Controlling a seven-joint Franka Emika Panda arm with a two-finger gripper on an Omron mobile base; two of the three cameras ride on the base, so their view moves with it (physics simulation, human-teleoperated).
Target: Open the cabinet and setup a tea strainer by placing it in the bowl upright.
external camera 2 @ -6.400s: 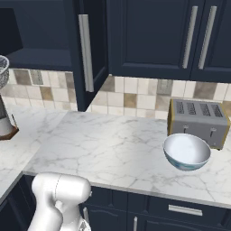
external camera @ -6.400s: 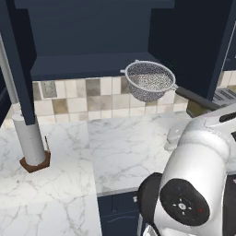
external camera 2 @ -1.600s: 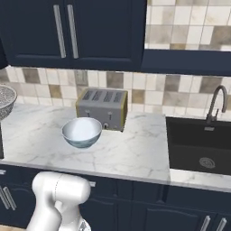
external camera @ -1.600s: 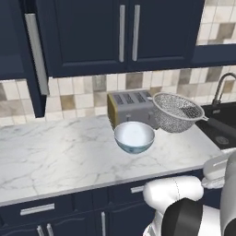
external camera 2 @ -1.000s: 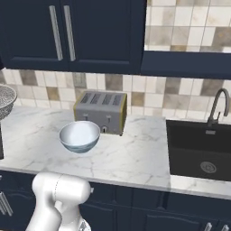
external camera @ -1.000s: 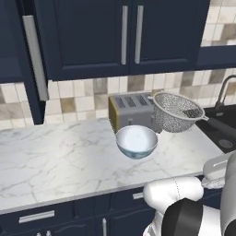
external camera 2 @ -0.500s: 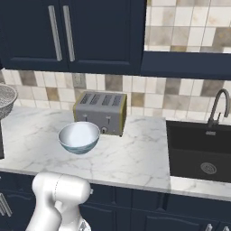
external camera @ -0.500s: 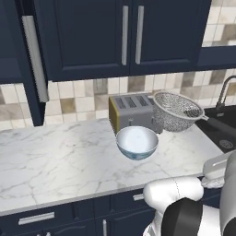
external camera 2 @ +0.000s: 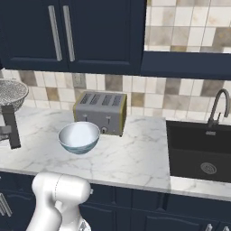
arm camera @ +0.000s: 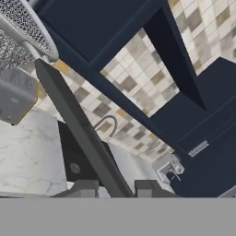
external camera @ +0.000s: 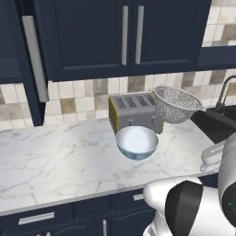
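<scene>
Gripping the tea strainer (external camera: 176,105) by its thin stiff handle (arm camera: 78,126), my fingers (arm camera: 84,188) clenched it; light, right of the bowl (external camera: 137,143).

Fingers (arm camera: 115,186) clamped, hand raised at counter-height.

Kitchen: marble counter (external camera: 55,152), toaster (external camera 2: 100,111), sink (external camera 2: 198,151), navy cabinets (external camera 2: 72,34).

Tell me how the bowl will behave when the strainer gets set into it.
The bowl looks glossy with a rounded base, so it may slide or rock on the marble counter. The tea strainer has a long handle, likely tipping it sideways.
</scene>
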